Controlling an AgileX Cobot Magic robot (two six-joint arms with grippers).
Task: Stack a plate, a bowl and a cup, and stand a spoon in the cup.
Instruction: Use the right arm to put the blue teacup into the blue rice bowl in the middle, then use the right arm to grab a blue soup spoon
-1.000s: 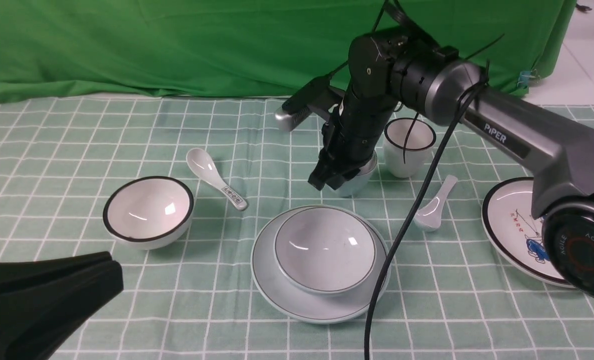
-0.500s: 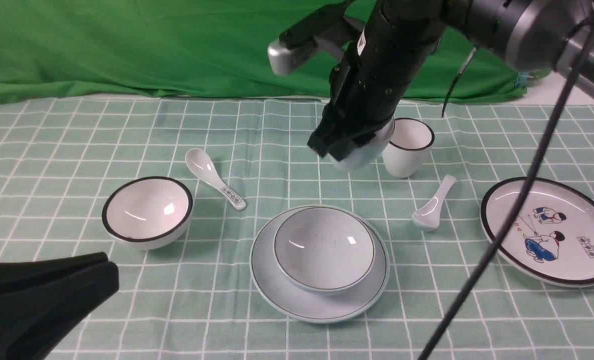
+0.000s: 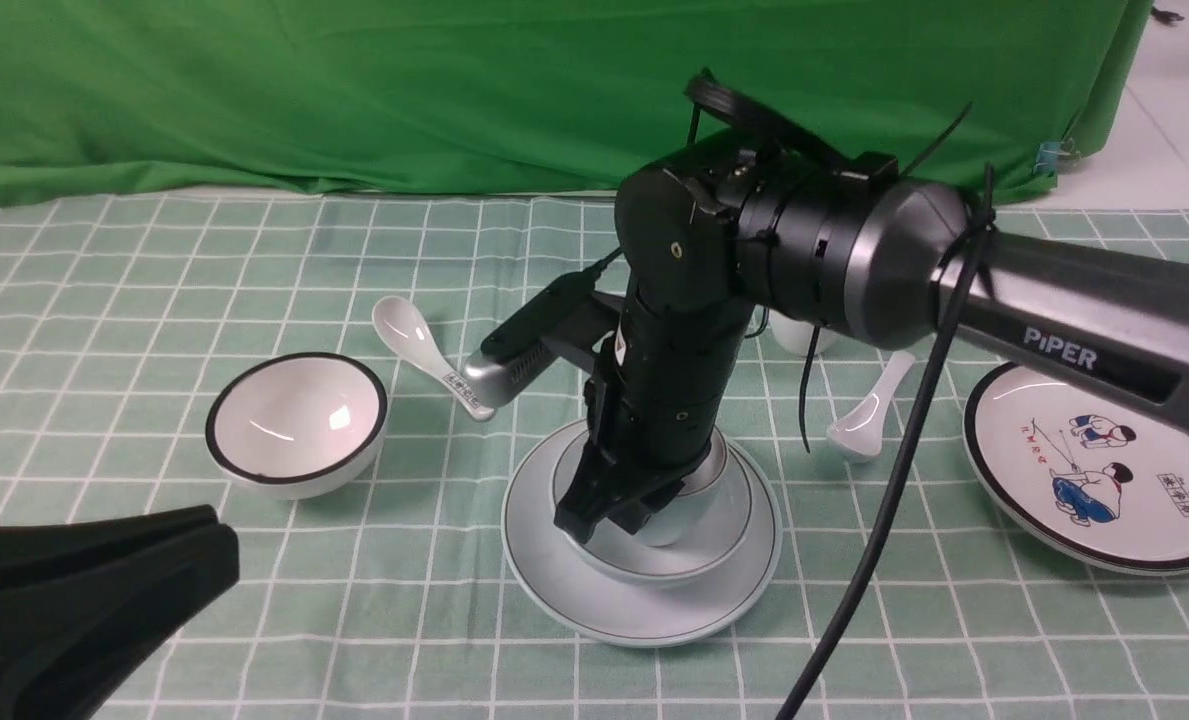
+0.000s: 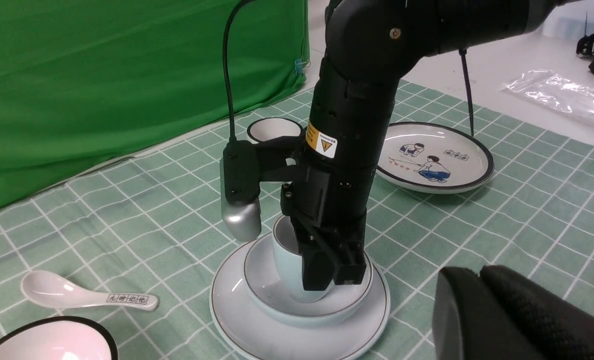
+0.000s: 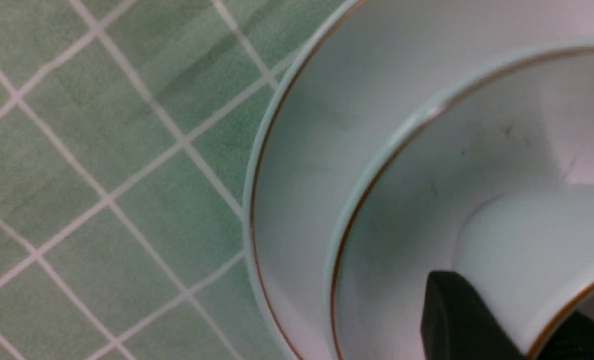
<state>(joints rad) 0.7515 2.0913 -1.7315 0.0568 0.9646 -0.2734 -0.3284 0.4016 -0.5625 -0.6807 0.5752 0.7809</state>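
Now, mid-frame, the right gripper (image 3: pixel 616 518) clamps the small pale blue-green handleless cup (image 4: pixel 287 265) by its wall, low inside the shallow blue-green bowl (image 3: pixel 729 495) on the matching round plate (image 3: pixel 536 560); seat it flat and centred before release.

The right arm (image 3: pixel 1104 290) is a grey tube lettered PIPER (image 3: pixel 1059 347), with a black screw-studded wrist (image 3: pixel 674 300), yellow warning label (image 4: pixel 322 141), loose black cable (image 3: pixel 882 520) and black end effector (image 3: pixel 614 520).
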